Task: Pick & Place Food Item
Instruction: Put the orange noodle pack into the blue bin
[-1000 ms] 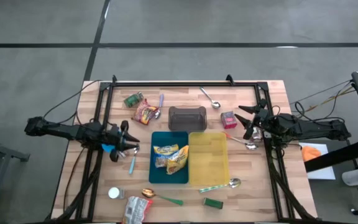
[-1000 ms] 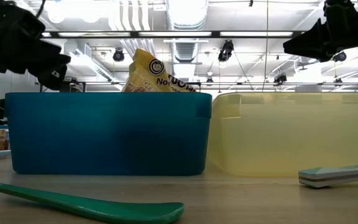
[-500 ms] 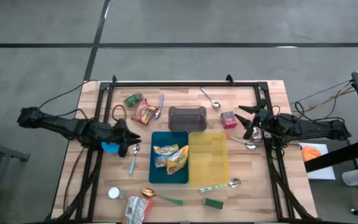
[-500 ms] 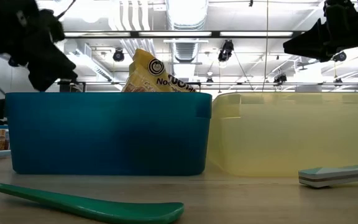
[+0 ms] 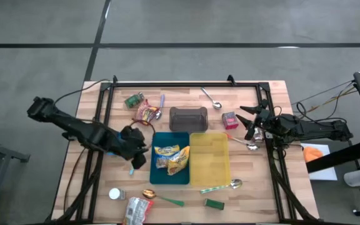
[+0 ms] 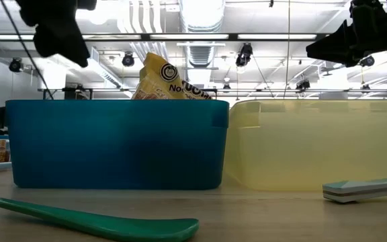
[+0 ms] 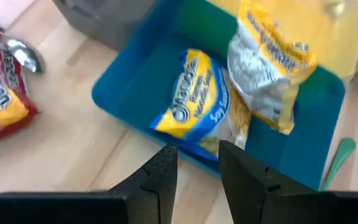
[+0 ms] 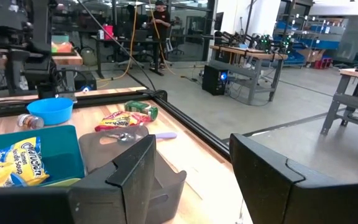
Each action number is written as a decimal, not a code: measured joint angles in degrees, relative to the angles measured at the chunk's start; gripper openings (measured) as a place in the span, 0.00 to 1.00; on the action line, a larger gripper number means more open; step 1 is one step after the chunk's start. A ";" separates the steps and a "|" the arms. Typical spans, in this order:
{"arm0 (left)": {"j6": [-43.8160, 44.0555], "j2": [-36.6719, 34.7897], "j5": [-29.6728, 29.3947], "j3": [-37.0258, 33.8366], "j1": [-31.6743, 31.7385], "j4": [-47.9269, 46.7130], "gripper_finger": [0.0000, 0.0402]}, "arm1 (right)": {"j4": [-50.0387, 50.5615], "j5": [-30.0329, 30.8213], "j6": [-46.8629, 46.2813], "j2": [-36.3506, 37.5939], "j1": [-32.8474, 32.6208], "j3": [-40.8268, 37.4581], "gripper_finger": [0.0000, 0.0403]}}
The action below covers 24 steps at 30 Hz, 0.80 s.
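Two yellow noodle packets (image 7: 194, 102) (image 7: 266, 68) lie in the blue bin (image 5: 161, 172), one leaning up above its rim (image 6: 170, 81). Beside the bin stands a yellow bin (image 5: 210, 164). A red snack packet (image 5: 147, 112) lies on the table at the far left, a spoon (image 7: 23, 55) lying beside it. My left gripper (image 7: 197, 168) hangs over the blue bin's left wall, tipped downward, open, with nothing between its fingers. It shows dark at the low view's upper left (image 6: 56, 30). My right gripper (image 5: 250, 122) waits open at the table's right.
A grey container (image 5: 188, 117) stands behind the bins, with a pink box (image 5: 230, 119) to its right. Spoons (image 5: 211, 98) (image 5: 236, 183), a green-handled spoon (image 5: 167, 200), a white cap (image 5: 114, 194) and another packet (image 5: 137, 211) lie around. A blue bowl (image 8: 50, 111) sits at the left.
My left gripper has risen and swung toward the table's right and near side, to the blue bin's left wall, tipping from nearly level to pointing steeply down. Its arm now covers the blue bowl in the high view. Nothing on the table has moved.
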<state>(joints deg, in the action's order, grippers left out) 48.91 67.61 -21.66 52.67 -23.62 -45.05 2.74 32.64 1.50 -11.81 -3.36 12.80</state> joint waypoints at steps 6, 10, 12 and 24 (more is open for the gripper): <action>8.36 7.01 0.00 7.46 -4.15 -7.82 0.30 | -0.01 0.00 0.01 0.02 0.00 0.00 0.49; 17.38 10.68 -0.80 10.88 -7.21 -11.43 0.30 | -0.02 0.02 0.00 0.00 0.00 0.00 0.49; 20.84 12.53 -1.23 12.21 -8.79 -12.05 0.31 | 0.00 0.02 0.00 0.00 0.00 0.00 0.49; 29.05 26.54 0.94 23.95 -17.43 -11.87 0.62 | 0.00 0.03 0.00 0.00 0.01 0.00 0.49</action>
<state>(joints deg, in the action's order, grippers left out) 77.96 94.15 -20.72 76.62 -41.04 -56.92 2.74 32.67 1.50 -11.81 -3.35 12.80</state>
